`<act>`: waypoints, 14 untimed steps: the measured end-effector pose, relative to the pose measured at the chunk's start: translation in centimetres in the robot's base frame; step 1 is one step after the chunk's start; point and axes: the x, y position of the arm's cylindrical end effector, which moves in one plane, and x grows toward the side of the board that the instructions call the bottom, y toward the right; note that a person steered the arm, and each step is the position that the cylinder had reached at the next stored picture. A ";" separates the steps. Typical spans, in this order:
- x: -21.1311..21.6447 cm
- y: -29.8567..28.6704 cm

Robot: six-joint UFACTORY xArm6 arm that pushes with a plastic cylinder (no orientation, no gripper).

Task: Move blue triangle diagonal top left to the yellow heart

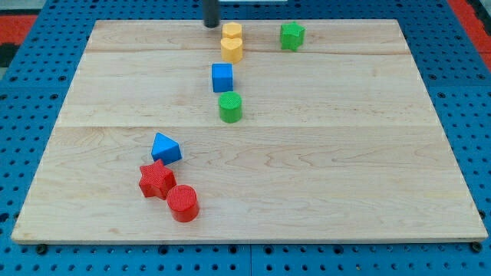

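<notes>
The pale wooden plank surface [322,176] lies on a blue pegboard [31,69], and my tip [211,25], the lower end of a straight dark rod, stands at the surface's 12 o'clock edge, just beside and at about 10 o'clock from two small yellow plastic blocks. There is no hand on this arm, so no spread or pinch can be told. The upper yellow block [232,32] touches the lower yellow heart-like block [232,50]; their exact shapes are hard to make out. At 6 o'clock from them sits a blue plastic cube [222,77], and just below that a green plastic cylinder [230,107]. A green plastic star-like block [291,35] rests at 3 o'clock from the yellow pair, apart from them. The blue plastic triangle [166,148] lies well apart from my tip, toward 7 o'clock of the surface, touching a red plastic star [156,179] below it. A red plastic cylinder [183,203] touches the star at its 5 o'clock.
</notes>
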 end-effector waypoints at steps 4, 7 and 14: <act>18.6 -13.0; 21.6 -6.6; 31.4 2.1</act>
